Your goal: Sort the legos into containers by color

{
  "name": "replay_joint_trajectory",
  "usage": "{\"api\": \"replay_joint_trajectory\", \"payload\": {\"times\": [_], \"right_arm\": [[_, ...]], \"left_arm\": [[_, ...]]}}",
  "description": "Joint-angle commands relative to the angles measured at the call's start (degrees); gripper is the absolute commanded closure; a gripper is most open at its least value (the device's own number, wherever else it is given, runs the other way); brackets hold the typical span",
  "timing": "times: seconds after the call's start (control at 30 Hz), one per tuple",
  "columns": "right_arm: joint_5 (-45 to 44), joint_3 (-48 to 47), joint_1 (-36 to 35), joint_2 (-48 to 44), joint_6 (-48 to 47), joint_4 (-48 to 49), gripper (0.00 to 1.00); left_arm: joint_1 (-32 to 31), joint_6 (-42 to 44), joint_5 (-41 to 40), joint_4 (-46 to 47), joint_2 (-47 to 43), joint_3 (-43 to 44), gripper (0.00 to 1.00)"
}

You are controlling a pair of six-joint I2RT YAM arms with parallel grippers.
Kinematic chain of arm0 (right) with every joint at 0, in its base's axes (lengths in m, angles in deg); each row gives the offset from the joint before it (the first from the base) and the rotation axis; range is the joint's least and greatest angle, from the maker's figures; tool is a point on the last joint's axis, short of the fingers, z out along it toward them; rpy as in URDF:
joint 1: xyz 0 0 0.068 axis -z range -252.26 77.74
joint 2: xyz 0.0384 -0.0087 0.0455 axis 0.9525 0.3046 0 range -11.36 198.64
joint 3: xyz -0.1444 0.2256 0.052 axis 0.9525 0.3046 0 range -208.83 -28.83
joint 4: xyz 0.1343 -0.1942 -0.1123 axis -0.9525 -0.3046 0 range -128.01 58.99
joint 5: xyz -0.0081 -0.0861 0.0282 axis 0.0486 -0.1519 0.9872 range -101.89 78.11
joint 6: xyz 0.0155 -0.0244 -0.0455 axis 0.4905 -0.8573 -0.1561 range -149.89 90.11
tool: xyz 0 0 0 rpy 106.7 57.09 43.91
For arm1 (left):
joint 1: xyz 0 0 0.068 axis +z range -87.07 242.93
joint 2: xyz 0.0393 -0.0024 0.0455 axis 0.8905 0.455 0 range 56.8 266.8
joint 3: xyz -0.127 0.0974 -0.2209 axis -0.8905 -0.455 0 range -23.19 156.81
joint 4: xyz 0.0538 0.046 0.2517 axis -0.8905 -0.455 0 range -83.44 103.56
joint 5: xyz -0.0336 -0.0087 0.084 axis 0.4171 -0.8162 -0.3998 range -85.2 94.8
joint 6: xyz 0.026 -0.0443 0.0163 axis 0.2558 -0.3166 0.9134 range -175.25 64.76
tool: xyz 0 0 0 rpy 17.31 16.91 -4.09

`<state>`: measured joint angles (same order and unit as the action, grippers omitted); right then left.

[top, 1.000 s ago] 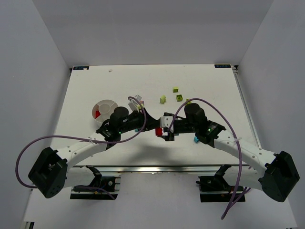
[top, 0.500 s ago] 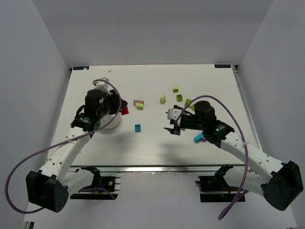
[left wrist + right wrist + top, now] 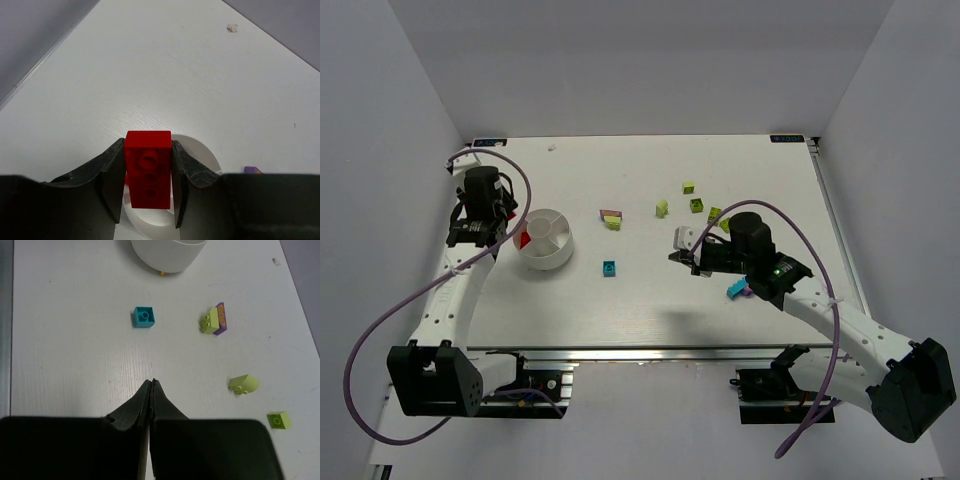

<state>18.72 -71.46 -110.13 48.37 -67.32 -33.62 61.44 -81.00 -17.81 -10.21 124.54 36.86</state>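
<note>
My left gripper is shut on a red lego, held up by the left rim of the round white dish. From above, that gripper hangs at the left edge of the dish, the containers, where red shows. My right gripper is shut on nothing, over bare table right of centre. Ahead of it lie a teal lego, a lime and purple pair and a lime wedge.
More lime legos lie at the back right. A teal and purple piece sits beside my right forearm. The dish stands at the far end of the right wrist view. Grey walls enclose the table on three sides.
My left arm has swung from the table's middle to the left of the dish, carrying the red lego. My right gripper has closed empty.
</note>
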Motion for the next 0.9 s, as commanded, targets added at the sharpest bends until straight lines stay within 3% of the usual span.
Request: {"api": "replay_joint_trajectory", "payload": {"times": [0.0, 0.33, 0.87], "right_arm": [[0.77, 0.88, 0.42, -0.66, 0.87, 2.0, 0.98], [0.77, 1.59, 1.22, -0.75, 1.57, 3.67, 0.97], [0.5, 1.41, 1.48, -0.49, 2.01, 3.67, 0.94]], "left_arm": [[0.09, -0.08, -6.39, 6.36, 0.36, -1.25, 1.0], [0.53, 4.22, -4.64, 13.13, 5.82, -4.33, 1.0], [0.79, 3.96, 0.81, 17.79, 10.21, -8.64, 1.0]]}}
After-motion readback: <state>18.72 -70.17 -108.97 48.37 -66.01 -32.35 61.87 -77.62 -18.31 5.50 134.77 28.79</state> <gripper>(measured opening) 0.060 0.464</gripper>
